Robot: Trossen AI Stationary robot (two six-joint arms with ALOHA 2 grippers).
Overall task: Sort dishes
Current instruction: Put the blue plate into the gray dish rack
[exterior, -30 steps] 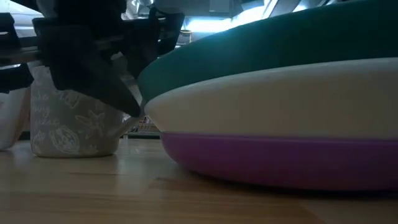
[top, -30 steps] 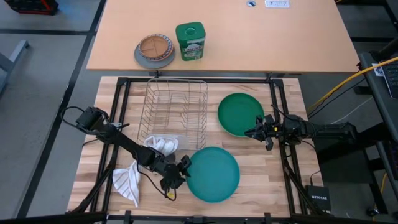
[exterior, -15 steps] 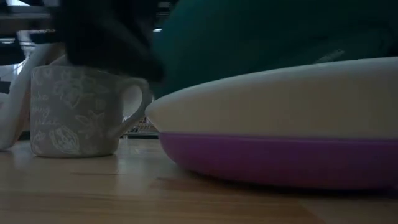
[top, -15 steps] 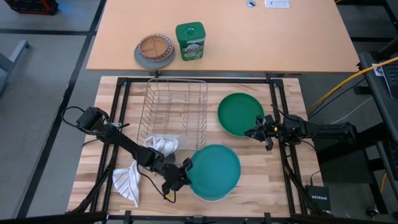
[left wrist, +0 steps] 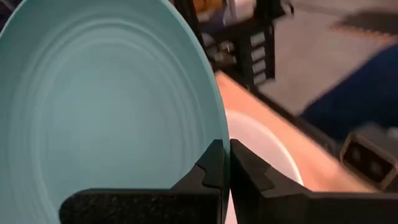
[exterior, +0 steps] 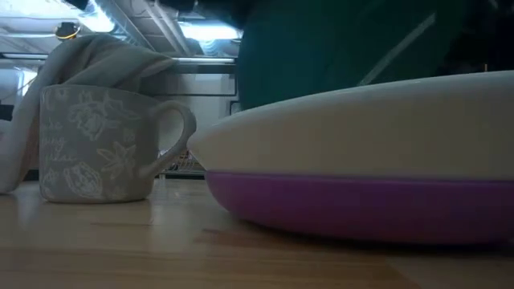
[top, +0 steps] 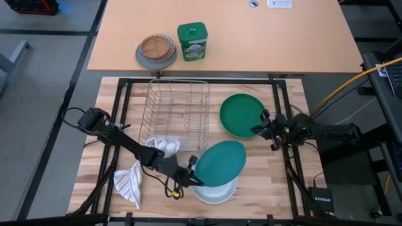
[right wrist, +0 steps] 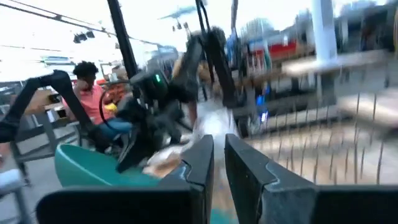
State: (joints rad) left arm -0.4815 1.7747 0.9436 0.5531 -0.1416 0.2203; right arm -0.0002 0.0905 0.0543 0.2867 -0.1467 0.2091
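High view: my left gripper (top: 190, 178) is clamped on the teal plate's (top: 220, 163) near rim, plate tilted above the white plate (top: 217, 191). Dish rack (top: 176, 110) lies up-table, nearest the left arm.

The teal plate (top: 220, 164) sits in the lower centre of the high view, tilted up off the stack, its left rim pinched by the left gripper (top: 190, 178). Beneath it the white plate (top: 215, 191) shows as a pale crescent, resting on the purple plate (exterior: 361, 205) (only the low view shows the purple one, flat on the wood). The darker green plate (top: 242, 115) lies flat at centre right, just beside the dish rack (top: 176, 113).
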